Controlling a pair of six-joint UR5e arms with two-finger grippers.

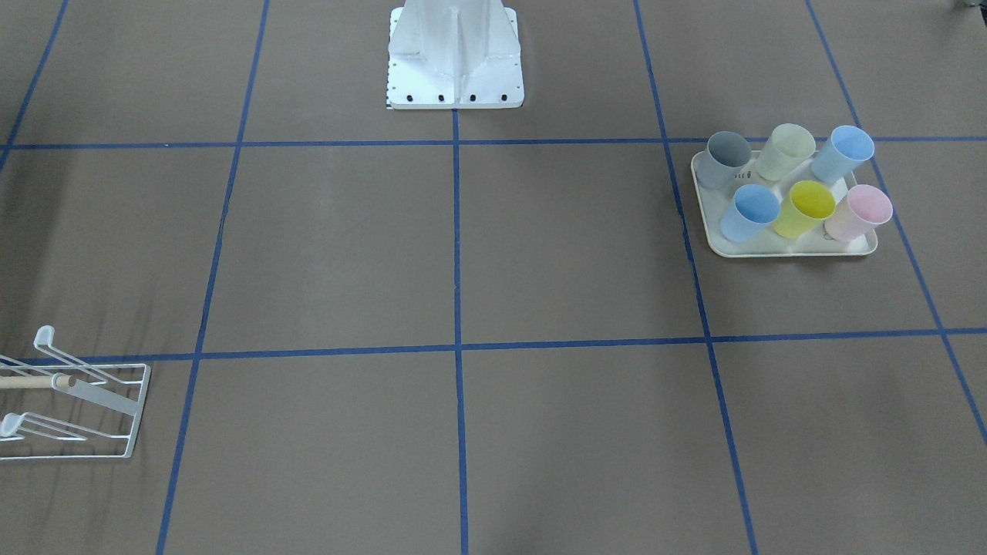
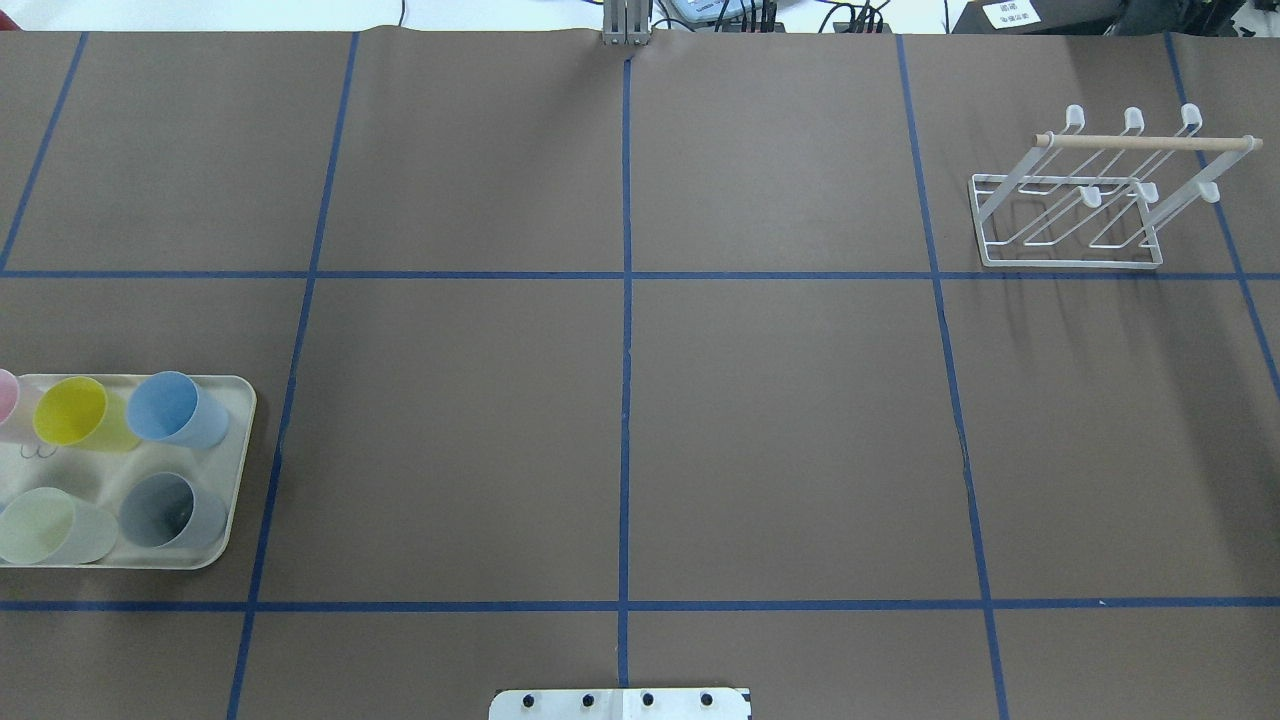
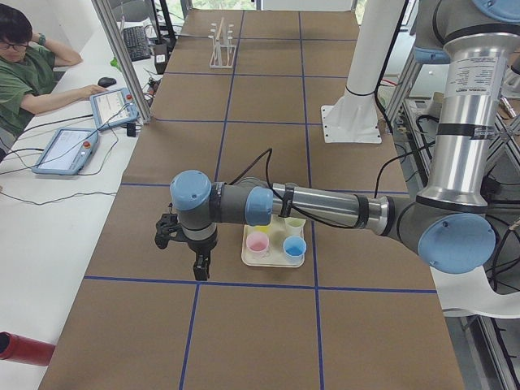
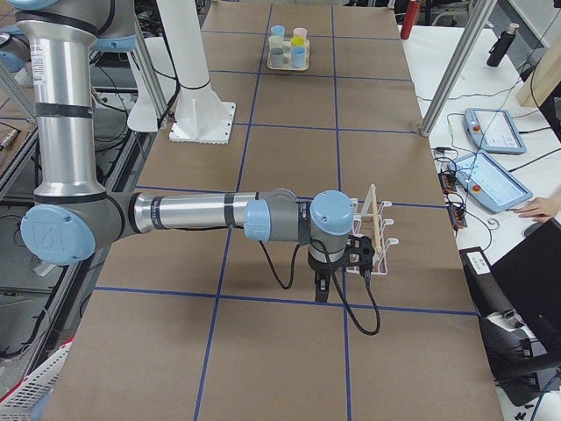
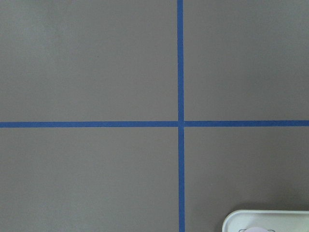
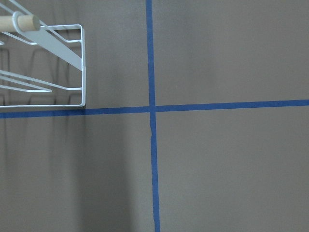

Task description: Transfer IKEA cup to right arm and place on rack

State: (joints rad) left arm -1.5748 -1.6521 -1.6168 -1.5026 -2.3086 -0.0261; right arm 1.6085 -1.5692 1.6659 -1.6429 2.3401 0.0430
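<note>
Several pastel IKEA cups [image 1: 804,208] stand upright on a cream tray [image 1: 794,248], shown at the left edge of the overhead view as the tray [image 2: 235,470]. The white wire rack [image 2: 1070,215] with its wooden dowel stands at the far right, with no cup on it. My left gripper [image 3: 199,268] hangs over the table just beside the tray, apart from the cups. My right gripper [image 4: 322,288] hangs beside the rack [image 4: 372,232]. Both grippers show only in the side views, so I cannot tell if they are open or shut. Neither holds a cup.
The white robot base [image 1: 455,62] stands at the table's middle edge. Blue tape lines cross the brown table. A person [image 3: 24,73] sits at a side desk with tablets. A red cylinder [image 3: 20,348] lies on that desk. The left wrist view catches the tray corner [image 5: 265,220].
</note>
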